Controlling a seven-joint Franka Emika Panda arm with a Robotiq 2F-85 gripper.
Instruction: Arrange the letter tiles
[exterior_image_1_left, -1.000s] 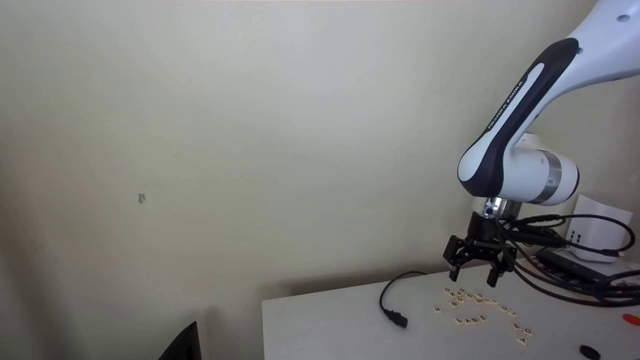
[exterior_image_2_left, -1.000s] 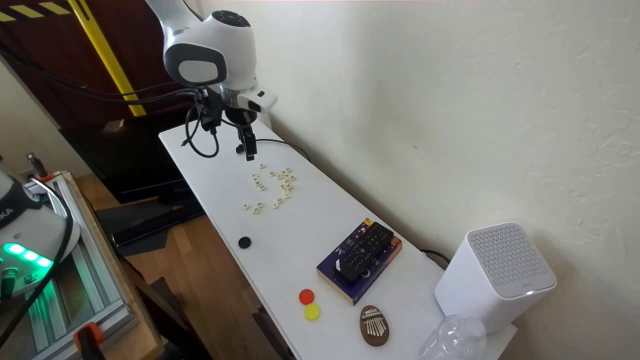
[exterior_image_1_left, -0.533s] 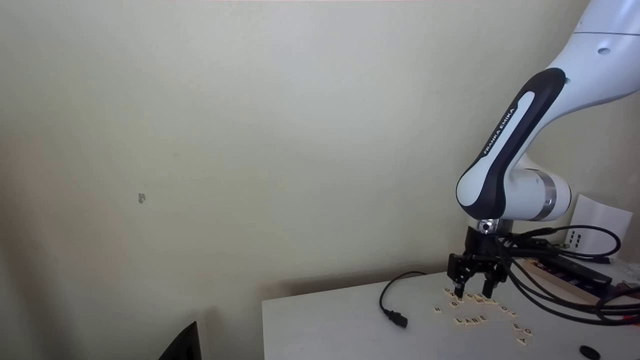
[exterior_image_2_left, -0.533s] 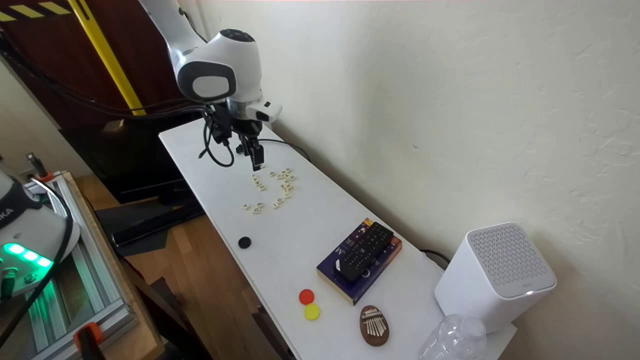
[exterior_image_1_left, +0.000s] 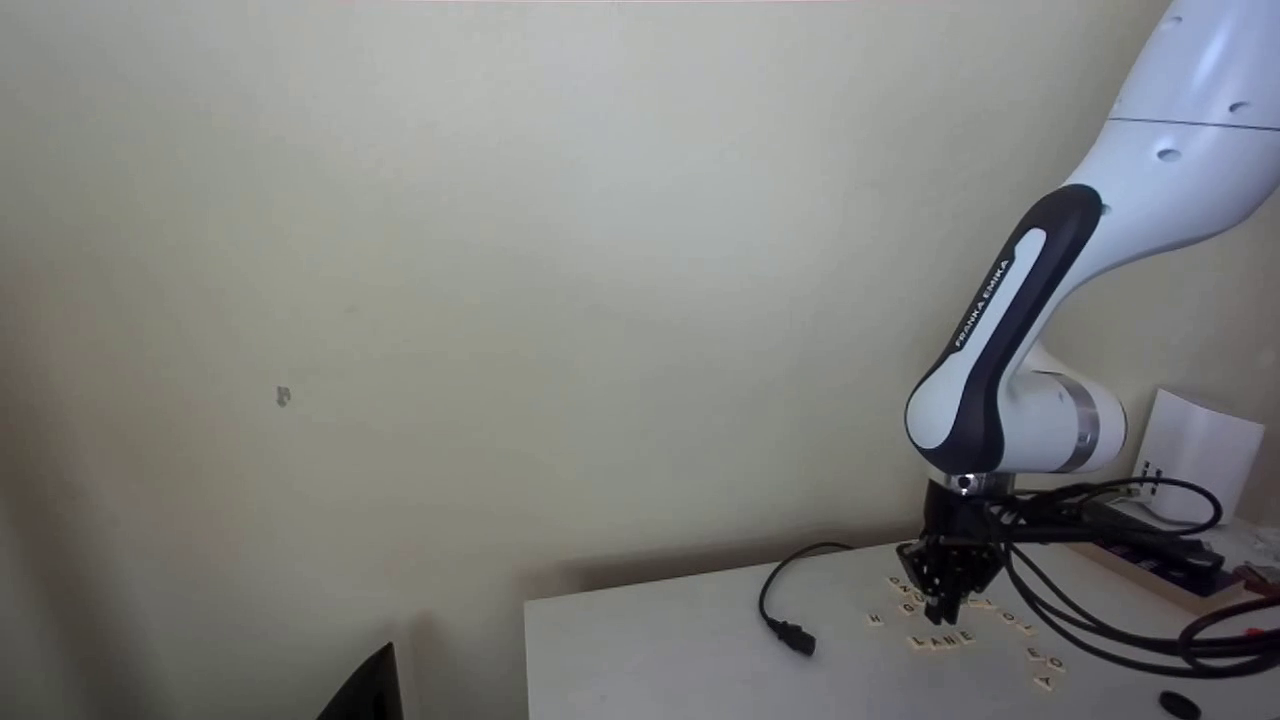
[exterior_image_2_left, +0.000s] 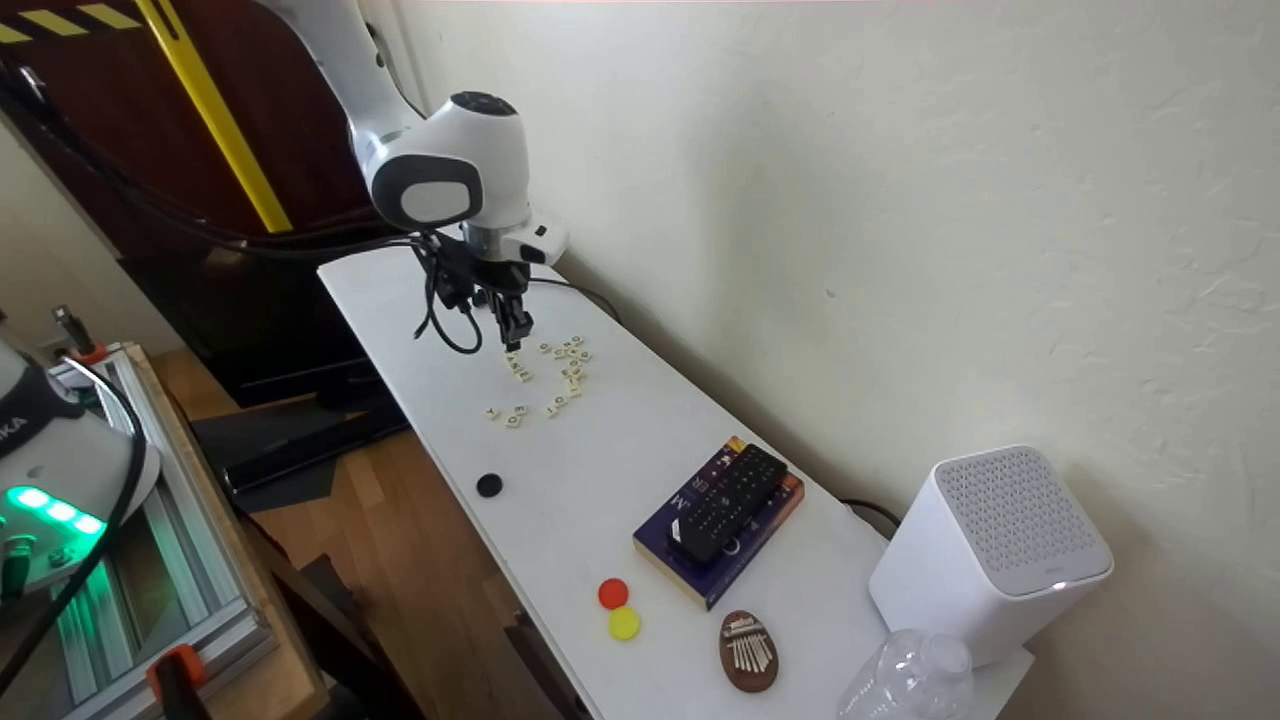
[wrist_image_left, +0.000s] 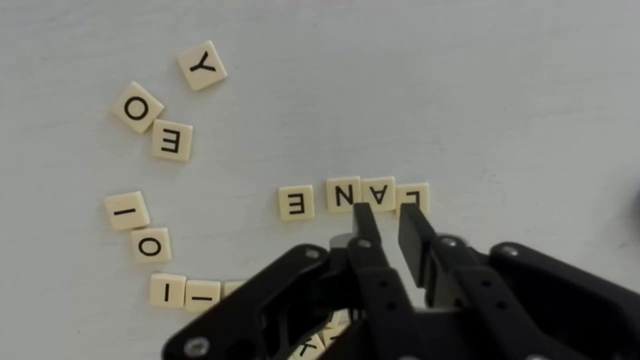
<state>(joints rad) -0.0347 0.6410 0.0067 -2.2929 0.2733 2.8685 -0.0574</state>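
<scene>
Cream letter tiles lie face up on a white table (exterior_image_2_left: 620, 470). In the wrist view, E (wrist_image_left: 296, 203) stands a small gap from N (wrist_image_left: 343, 194), A (wrist_image_left: 378, 191) and L (wrist_image_left: 421, 192), which touch in an uneven row. Y (wrist_image_left: 202, 66), O (wrist_image_left: 136, 107) and another E (wrist_image_left: 172, 140) lie beyond. My gripper (wrist_image_left: 386, 209) is open by a narrow gap, nothing between its fingers, its tips overlapping N, A and L from above. Exact height cannot be told. In an exterior view, the gripper (exterior_image_1_left: 940, 618) hides part of the back tiles; an H tile (exterior_image_1_left: 875, 620) lies apart.
A black plug on a cable (exterior_image_1_left: 793, 638) lies near the tiles. Along the table are a black disc (exterior_image_2_left: 489, 485), red disc (exterior_image_2_left: 613, 593), yellow disc (exterior_image_2_left: 624, 624), book (exterior_image_2_left: 660, 545) under a remote (exterior_image_2_left: 735, 500), thumb piano (exterior_image_2_left: 748, 650), clear bottle (exterior_image_2_left: 910, 680) and white box (exterior_image_2_left: 990, 560).
My arm has come down towards the tiles, and the fingers have drawn much closer together. The tiles that show lie where they were.
</scene>
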